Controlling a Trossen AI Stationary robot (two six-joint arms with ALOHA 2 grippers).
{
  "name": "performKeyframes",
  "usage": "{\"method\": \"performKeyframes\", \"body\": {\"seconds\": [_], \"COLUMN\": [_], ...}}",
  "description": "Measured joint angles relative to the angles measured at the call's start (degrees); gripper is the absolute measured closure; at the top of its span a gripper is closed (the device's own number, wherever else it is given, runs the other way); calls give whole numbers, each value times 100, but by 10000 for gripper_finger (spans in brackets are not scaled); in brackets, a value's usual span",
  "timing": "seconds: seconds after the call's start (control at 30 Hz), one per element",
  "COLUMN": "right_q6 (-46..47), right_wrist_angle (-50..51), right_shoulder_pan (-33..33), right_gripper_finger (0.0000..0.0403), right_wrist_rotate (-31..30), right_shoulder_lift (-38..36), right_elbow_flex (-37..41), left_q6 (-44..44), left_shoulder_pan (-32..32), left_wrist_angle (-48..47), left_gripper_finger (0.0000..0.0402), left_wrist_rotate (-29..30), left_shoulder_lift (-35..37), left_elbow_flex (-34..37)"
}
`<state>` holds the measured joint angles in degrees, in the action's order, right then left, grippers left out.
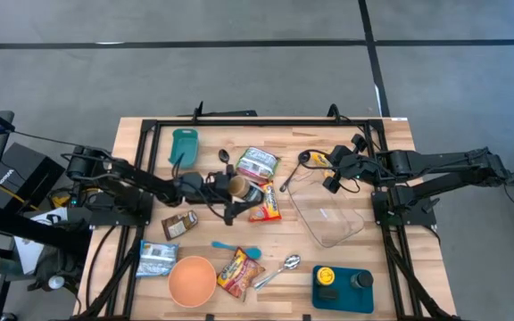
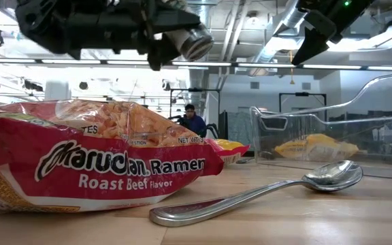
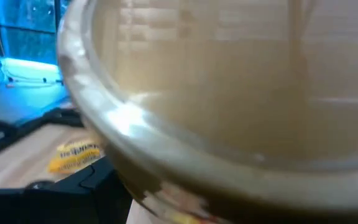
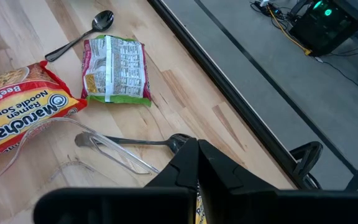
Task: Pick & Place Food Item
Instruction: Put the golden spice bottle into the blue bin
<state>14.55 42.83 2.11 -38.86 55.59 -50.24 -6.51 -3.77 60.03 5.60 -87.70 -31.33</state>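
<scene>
— What is the left gripper [image 1: 224, 190] doing?

— It is raised over the middle of the tabletop [image 1: 391, 267], clamped around a cup [image 1: 238, 187] with a tan, light-rimmed mouth. The cup is tilted, its right end lower, open mouth pointing up and back toward the left wrist. The low view shows the same: cup [image 2: 190, 41] up in the air, slanted, mouth turned up and left.

— Anything useful from the left wrist camera?

— Very little. The cup's rim and inner wall [image 3: 229, 93] fill nearly the whole view and hide all but one finger. Past the rim a strip of wood, a yellow packet [image 3: 76, 155], a dark frame piece and a blue-lit background show, all blurred.

— And the right gripper [image 1: 335, 173]?

— It hangs above the far rim of the clear plastic container [image 1: 328, 214]. Its fingers are together; its own camera sees the dark gripper body [image 4: 194, 180], with something yellow just visible at its underside, too hidden to name.

— What lies around the cup?

— Directly beyond its lower end, on the wood, a red Maruchan ramen packet [image 1: 267, 202]; farther from the left gripper, a green-and-white packet [image 1: 257, 163] and a black spoon [image 1: 224, 156]. Nearer the front edge lie a second ramen packet [image 1: 236, 272] and a metal spoon [image 1: 279, 270], which crowd the low view and block most of the tabletop behind them.
</scene>
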Motion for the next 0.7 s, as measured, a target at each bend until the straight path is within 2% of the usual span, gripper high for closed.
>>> {"method": "performKeyframes", "body": {"seconds": [0.17, 0.43, 0.7], "right_q6": [0, 0, -32], "right_wrist_angle": [0, 0, -295], "right_shoulder_pan": [1, 0, 2], "right_gripper_finger": [401, 401, 401], "right_wrist_rotate": [-2, -2, -2], "right_shoulder_lift": [0, 0, 0], "right_elbow_flex": [0, 0, 0], "left_q6": [200, 178, 178], "left_shoulder_pan": [48, 279, 299], "left_wrist_angle": [-968, -3464, -4488], "left_gripper_finger": [118, 118, 118], "left_wrist_rotate": [-2, 9, -248], "left_shoulder_lift": [0, 0, 0], "left_elbow_flex": [-626, -1782, -2471]}}
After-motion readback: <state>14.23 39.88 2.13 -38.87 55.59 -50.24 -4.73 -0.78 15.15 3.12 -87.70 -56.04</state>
